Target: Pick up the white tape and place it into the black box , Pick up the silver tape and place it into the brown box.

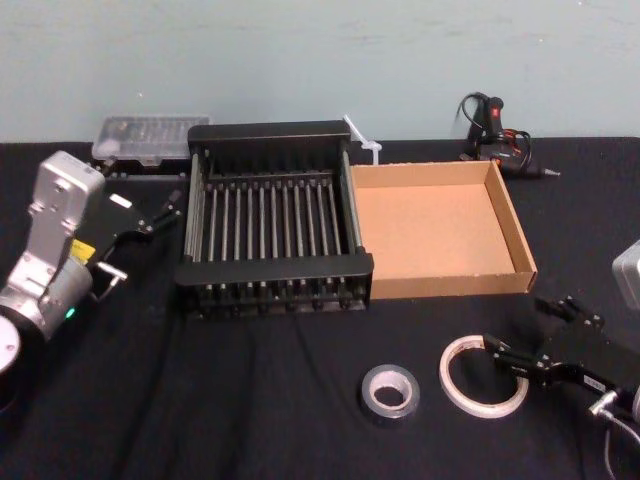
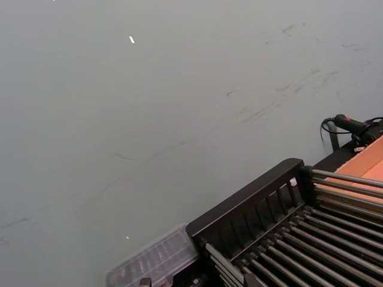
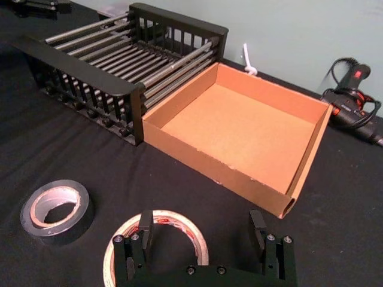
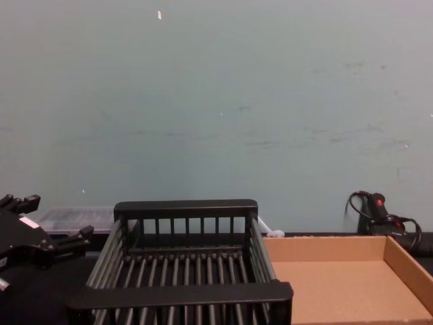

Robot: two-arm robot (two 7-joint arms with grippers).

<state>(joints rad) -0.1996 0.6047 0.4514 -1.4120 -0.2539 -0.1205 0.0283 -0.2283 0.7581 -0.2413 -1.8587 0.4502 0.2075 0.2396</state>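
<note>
White tape (image 1: 480, 408) lies flat on the black surface (image 1: 250, 400), hole facing up, a ring with no long side, in front of the brown box (image 1: 450, 285). The right gripper (image 1: 522, 332), jaws spread, brackets one edge of the ring; the first pick seems at hand, calling for a descent and squeeze. Silver tape (image 1: 388, 413) lies flat nearby. The left gripper (image 1: 160, 212) is parked, jaws apart, beside the black box (image 1: 270, 131)
</note>
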